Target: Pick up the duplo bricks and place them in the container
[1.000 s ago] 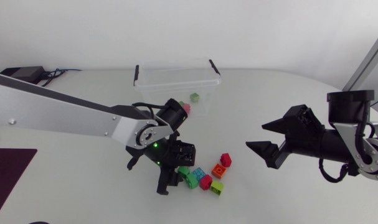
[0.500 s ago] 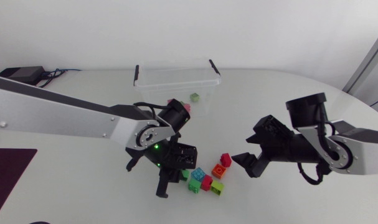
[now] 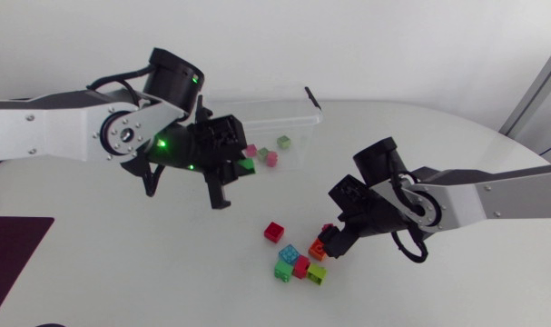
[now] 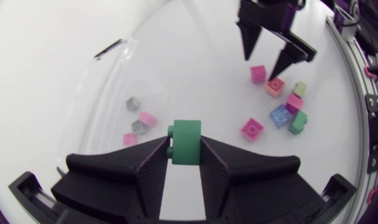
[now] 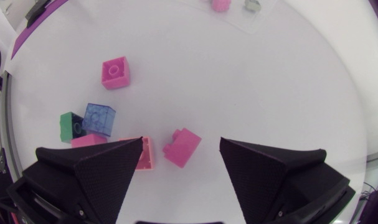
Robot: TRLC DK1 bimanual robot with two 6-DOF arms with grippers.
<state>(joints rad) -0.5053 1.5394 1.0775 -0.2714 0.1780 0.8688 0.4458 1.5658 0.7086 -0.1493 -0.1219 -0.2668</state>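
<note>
The head view looks down from above the counter (image 3: 93,272), taking in the left arm (image 3: 48,127) and right arm (image 3: 493,195). The left wrist view looks past the left claw (image 4: 184,144) from farther off at the loose bricks (image 4: 251,128). The right wrist view sits close above those same bricks, facing down.

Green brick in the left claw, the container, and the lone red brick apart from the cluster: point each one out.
green brick (image 4: 187,142): left wrist view, on its front face.
container (image 3: 313,97): head view, on the black latch at its rim.
red brick (image 3: 274,232): head view, on its studded top.
</note>
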